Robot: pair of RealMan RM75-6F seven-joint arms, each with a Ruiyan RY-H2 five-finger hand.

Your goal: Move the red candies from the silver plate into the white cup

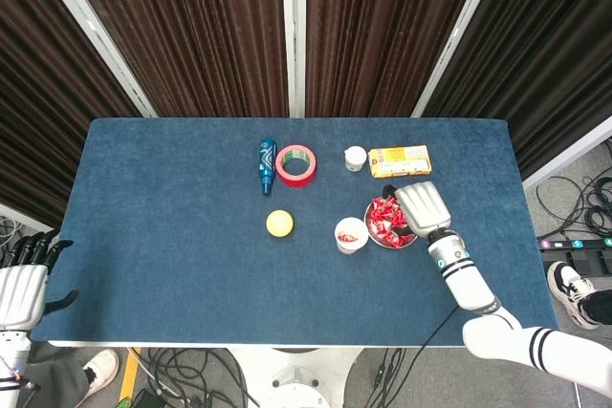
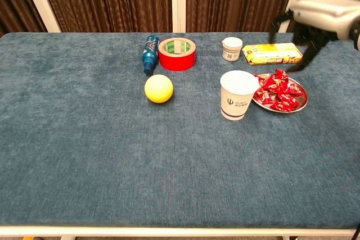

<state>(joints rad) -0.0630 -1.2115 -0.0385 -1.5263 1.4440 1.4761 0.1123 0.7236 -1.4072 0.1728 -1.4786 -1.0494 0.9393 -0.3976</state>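
Observation:
The white cup (image 2: 238, 94) (image 1: 350, 234) stands upright at centre right of the blue table. Just to its right lies the silver plate (image 2: 293, 107) (image 1: 381, 242) with a heap of red candies (image 2: 278, 89) (image 1: 385, 220). My right hand (image 2: 315, 22) (image 1: 421, 207) hovers above the plate's right side, fingers apart and hanging down, holding nothing. My left hand (image 1: 21, 279) shows only in the head view, off the table's front left corner, with its fingers extended and empty.
Behind the cup stand a small white jar (image 2: 232, 48) and a yellow box (image 2: 275, 53). A red tape roll (image 2: 177, 53), a blue bottle (image 2: 149, 54) lying on its side and a yellow ball (image 2: 159, 88) sit left of the cup.

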